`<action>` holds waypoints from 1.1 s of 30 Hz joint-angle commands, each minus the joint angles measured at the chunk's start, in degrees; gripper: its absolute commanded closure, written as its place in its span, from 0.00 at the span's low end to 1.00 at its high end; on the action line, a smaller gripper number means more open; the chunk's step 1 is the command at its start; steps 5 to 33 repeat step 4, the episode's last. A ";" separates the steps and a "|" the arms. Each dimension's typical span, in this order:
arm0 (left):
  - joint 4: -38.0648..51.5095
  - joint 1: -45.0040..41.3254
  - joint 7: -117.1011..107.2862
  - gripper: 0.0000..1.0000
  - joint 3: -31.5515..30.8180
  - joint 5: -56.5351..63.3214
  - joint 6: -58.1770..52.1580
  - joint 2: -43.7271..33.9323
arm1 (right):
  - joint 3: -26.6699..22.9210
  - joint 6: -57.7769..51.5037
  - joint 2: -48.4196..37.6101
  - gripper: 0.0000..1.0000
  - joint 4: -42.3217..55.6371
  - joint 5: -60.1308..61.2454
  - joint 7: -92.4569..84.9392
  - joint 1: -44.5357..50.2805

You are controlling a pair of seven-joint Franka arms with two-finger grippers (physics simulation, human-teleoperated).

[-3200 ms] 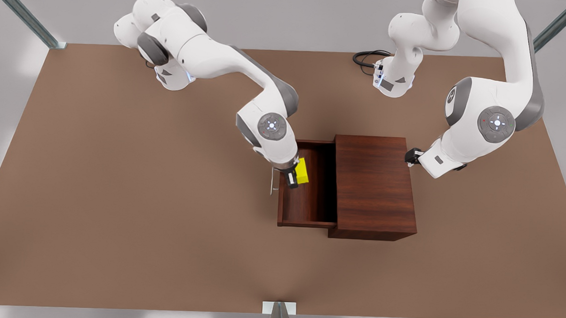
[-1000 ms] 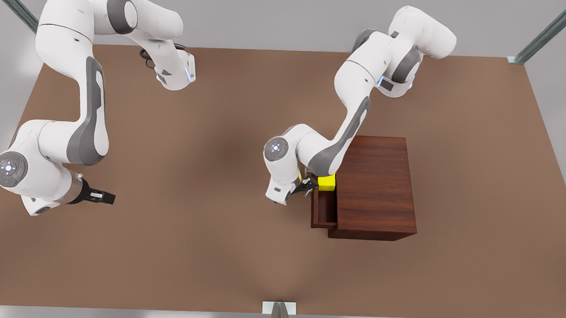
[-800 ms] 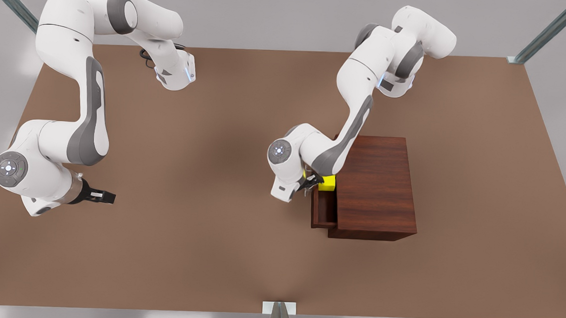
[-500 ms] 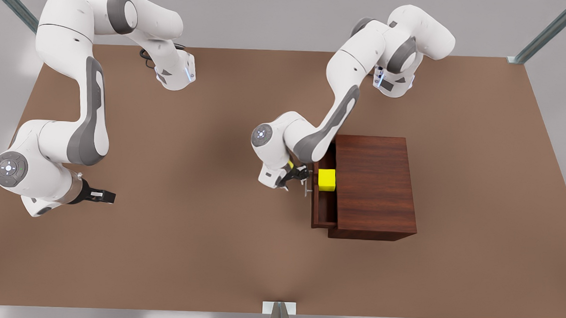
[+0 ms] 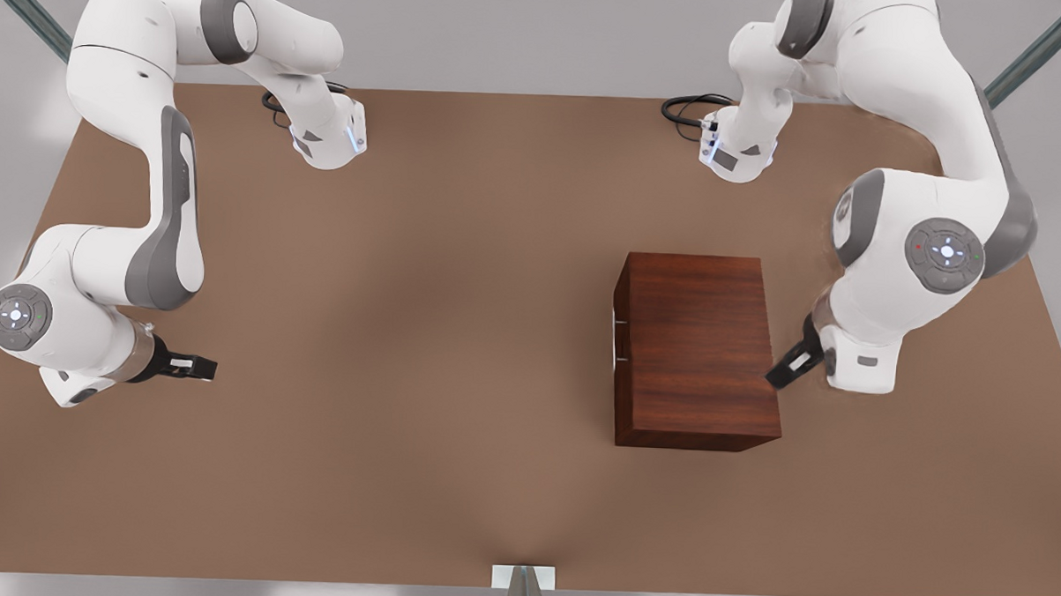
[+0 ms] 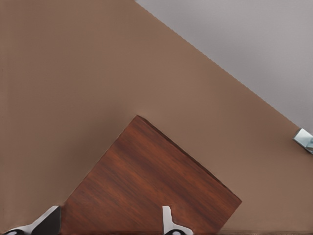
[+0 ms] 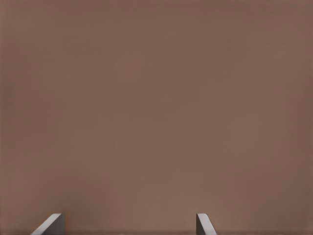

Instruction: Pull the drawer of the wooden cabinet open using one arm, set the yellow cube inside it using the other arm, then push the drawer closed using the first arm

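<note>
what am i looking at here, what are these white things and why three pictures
The white things are two robot arms bolted to a brown table, each ending in two fingers for gripping. The wide picture looks down on the whole scene. The other two come from cameras on the arms' wrists. The left gripper hangs open by the wooden cabinet, which its wrist camera sees. The cabinet's drawer is shut, its silver handle showing. The right gripper waits open over bare table at the front view's left. Neither holds anything.

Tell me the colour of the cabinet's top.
Dark reddish-brown wood grain on the wooden cabinet; clearest in the front view.
</note>
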 commanded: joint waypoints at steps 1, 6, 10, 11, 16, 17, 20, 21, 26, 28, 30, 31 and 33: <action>-14.16 1.32 42.73 0.00 0.26 -2.60 7.95 -9.88 | 0.01 -0.02 -0.08 0.00 0.03 0.08 -1.00 0.02; -7.83 -0.62 42.38 0.00 -0.26 0.49 8.04 -5.13 | 0.01 -0.02 -0.08 0.00 0.03 0.08 -1.09 -0.07; -7.83 -0.62 42.38 0.00 -0.26 0.49 8.04 -5.13 | 0.01 -0.02 -0.08 0.00 0.03 0.08 -1.09 -0.07; -7.83 -0.62 42.38 0.00 -0.26 0.49 8.04 -5.13 | 0.01 -0.02 -0.08 0.00 0.03 0.08 -1.09 -0.07; -7.83 -0.62 42.38 0.00 -0.26 0.49 8.04 -5.13 | 0.01 -0.02 -0.08 0.00 0.03 0.08 -1.09 -0.07; -7.83 -0.62 42.38 0.00 -0.26 0.49 8.04 -5.13 | 0.01 -0.02 -0.08 0.00 0.03 0.08 -1.09 -0.07; -7.83 -0.62 42.38 0.00 -0.26 0.49 8.04 -5.13 | 0.01 -0.02 -0.08 0.00 0.03 0.08 -1.09 -0.07; -7.83 -0.62 42.38 0.00 -0.26 0.49 8.04 -5.13 | 0.01 -0.02 -0.08 0.00 0.03 0.08 -1.09 -0.07; -7.83 -0.62 42.38 0.00 -0.26 0.49 8.04 -5.13 | 0.01 -0.02 -0.08 0.00 0.03 0.08 -1.09 -0.07; -7.83 -0.62 42.38 0.00 -0.26 0.49 8.04 -5.13 | 0.01 -0.02 -0.08 0.00 0.03 0.08 -1.09 -0.07; -7.83 -0.62 42.38 0.00 -0.26 0.49 8.04 -5.13 | 0.01 -0.02 -0.08 0.00 0.03 0.08 -1.09 -0.07; -7.83 -0.62 42.38 0.00 -0.26 0.49 8.04 -5.13 | 0.01 -0.02 -0.08 0.00 0.03 0.08 -1.09 -0.07; -7.83 -0.62 42.38 0.00 -0.26 0.49 8.04 -5.13 | 0.01 -0.02 -0.08 0.00 0.03 0.08 -1.09 -0.07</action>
